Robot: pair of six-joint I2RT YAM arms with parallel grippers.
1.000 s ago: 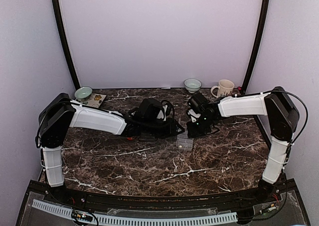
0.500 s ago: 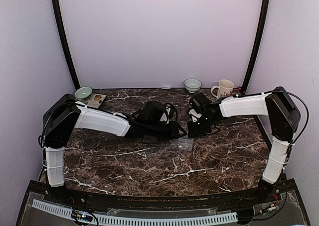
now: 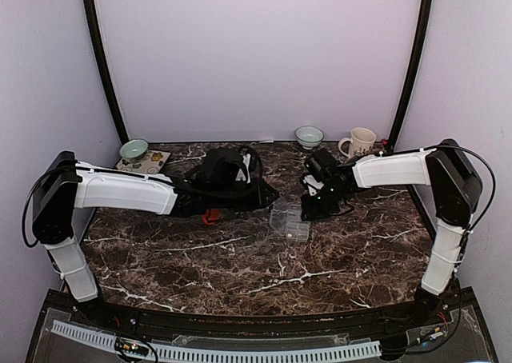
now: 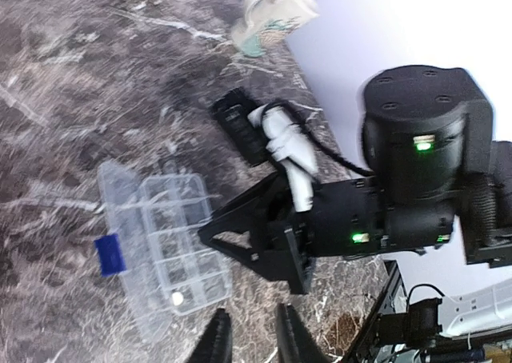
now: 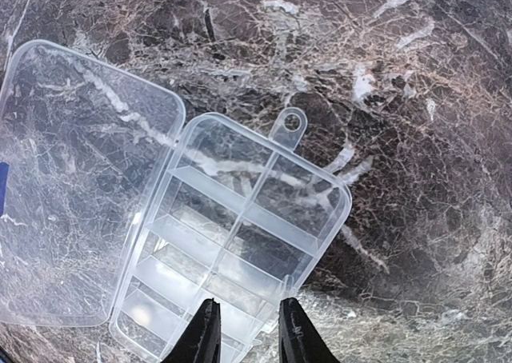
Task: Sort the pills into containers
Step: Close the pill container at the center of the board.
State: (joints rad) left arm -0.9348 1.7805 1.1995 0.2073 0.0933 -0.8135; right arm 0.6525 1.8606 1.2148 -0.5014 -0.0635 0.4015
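Note:
The containers are one clear organiser box (image 3: 292, 221) lying open mid-table, its lid (image 5: 80, 179) folded out flat beside the compartments (image 5: 240, 227). One white pill (image 4: 176, 298) sits in an end compartment; a blue label (image 4: 108, 255) marks the lid. My right gripper (image 5: 246, 331) hovers over the box's right edge, jaws a little apart with nothing pinched; the top view shows the right gripper (image 3: 310, 209) just right of the box. My left gripper (image 3: 270, 195) is to the left of the box, clear of it. In the left wrist view the left gripper (image 4: 252, 341) is slightly open and empty.
A small red-orange object (image 3: 210, 217) lies under the left forearm. Along the back edge stand a mug (image 3: 360, 142), a pale bowl (image 3: 309, 136), another bowl (image 3: 134, 149) and a flat card (image 3: 152, 160). The right arm (image 4: 416, 155) fills the area right of the box.
The left arm has pulled back to the left, away from the box, uncovering the red-orange object, and its jaws have narrowed. The right arm and the box have not moved.

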